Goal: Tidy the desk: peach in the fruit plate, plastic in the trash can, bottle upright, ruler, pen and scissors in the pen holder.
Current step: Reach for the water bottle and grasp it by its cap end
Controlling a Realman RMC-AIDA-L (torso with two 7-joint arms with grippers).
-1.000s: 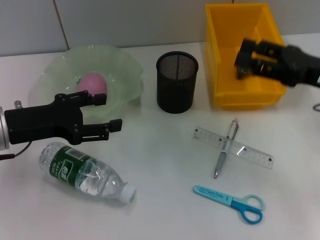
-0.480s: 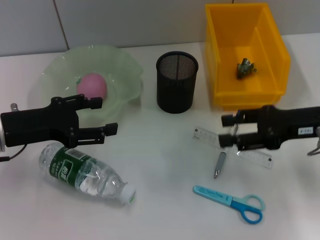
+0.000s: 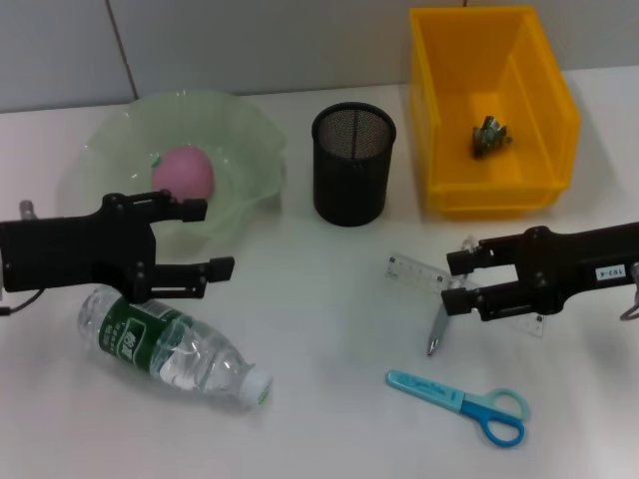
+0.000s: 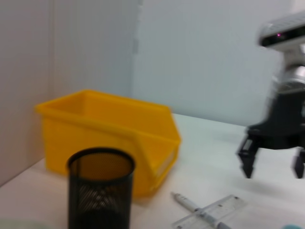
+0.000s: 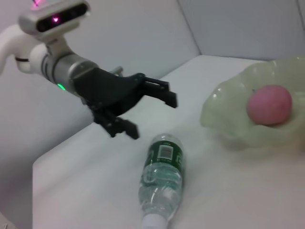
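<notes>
The pink peach (image 3: 184, 170) lies in the green fruit plate (image 3: 250, 140). A crumpled piece of plastic (image 3: 489, 137) rests in the yellow bin (image 3: 439, 120). The water bottle (image 3: 170, 344) lies on its side, cap toward the front. My left gripper (image 3: 212, 238) hovers open just above its label end. My right gripper (image 3: 452, 283) is open over the crossed ruler (image 3: 414, 270) and pen (image 3: 438, 329), hiding their middle. Blue scissors (image 3: 464, 402) lie near the front. The black mesh pen holder (image 3: 353, 163) stands at the centre back.
The right wrist view shows the left gripper (image 5: 150, 115) above the bottle (image 5: 162, 181), beside the plate (image 5: 228, 119) with the peach (image 5: 269, 104). The left wrist view shows the bin (image 4: 109, 138), pen holder (image 4: 100, 191), pen (image 4: 200, 213) and right gripper (image 4: 274, 167).
My right gripper came out of the yellow bin, leaving the plastic there, and dropped down over the ruler and pen. The left gripper stayed almost still above the bottle.
</notes>
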